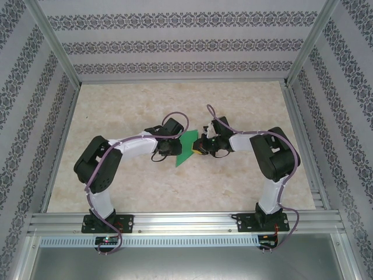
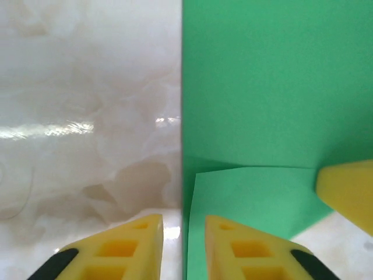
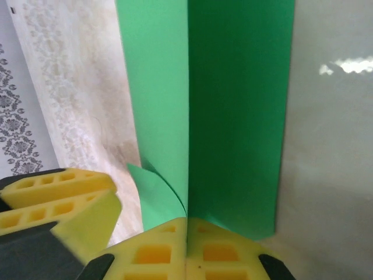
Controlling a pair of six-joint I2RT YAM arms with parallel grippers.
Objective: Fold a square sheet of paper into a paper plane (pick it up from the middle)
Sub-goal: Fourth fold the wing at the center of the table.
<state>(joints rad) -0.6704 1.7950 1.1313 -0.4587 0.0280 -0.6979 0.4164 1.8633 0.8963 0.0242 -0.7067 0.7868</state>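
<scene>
The square sheet of paper (image 1: 187,148) is bright green, creased down the middle, and stands between my two grippers above the table's centre. My right gripper (image 3: 186,223) is shut on the crease at the sheet's near end, and the two halves (image 3: 233,105) spread away from it. My left gripper (image 2: 183,221) is open. One straight edge of the paper (image 2: 262,87) runs through the gap between its yellow fingers (image 2: 233,245) without being pinched. The right gripper's fingertip (image 2: 348,192) pokes in at that view's right. In the top view the left gripper (image 1: 171,144) and the right gripper (image 1: 201,146) face each other.
The marble-patterned table top (image 1: 140,111) is ringed by patterned walls (image 1: 175,41). An aluminium rail (image 1: 186,220) runs along the near edge by the arm bases. The left gripper's yellow fingers (image 3: 58,201) sit close beside the right jaws.
</scene>
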